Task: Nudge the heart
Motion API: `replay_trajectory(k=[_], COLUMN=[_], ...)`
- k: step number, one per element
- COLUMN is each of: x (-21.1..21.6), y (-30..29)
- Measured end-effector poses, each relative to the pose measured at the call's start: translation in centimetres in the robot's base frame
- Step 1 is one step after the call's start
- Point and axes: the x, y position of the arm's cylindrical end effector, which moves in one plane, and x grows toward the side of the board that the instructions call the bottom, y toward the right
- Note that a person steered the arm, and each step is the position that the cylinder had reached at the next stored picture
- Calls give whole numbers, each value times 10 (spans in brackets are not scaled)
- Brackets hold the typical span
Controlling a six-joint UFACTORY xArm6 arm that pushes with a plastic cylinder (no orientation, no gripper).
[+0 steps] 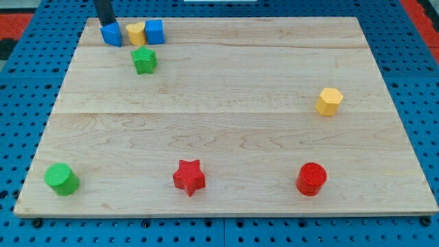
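The yellow heart (pixel 136 33) lies at the view's top left of the wooden board (pixel 226 89). It sits tight between two blue blocks: one (pixel 111 34) on its left and a blue cube (pixel 155 31) on its right. My dark rod comes down at the top left and my tip (pixel 107 24) rests at the upper edge of the left blue block, just left of the heart. A green star (pixel 144 60) lies just below the heart.
A yellow hexagon (pixel 329 101) lies at the view's right. Along the bottom lie a green cylinder (pixel 61 178), a red star (pixel 188 177) and a red cylinder (pixel 311 178). A blue pegboard surrounds the board.
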Motion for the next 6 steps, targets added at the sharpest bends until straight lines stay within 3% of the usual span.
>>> replay_trajectory(k=[1,2,4,6], x=[71,99,66,65], y=[-44,-2,68,70])
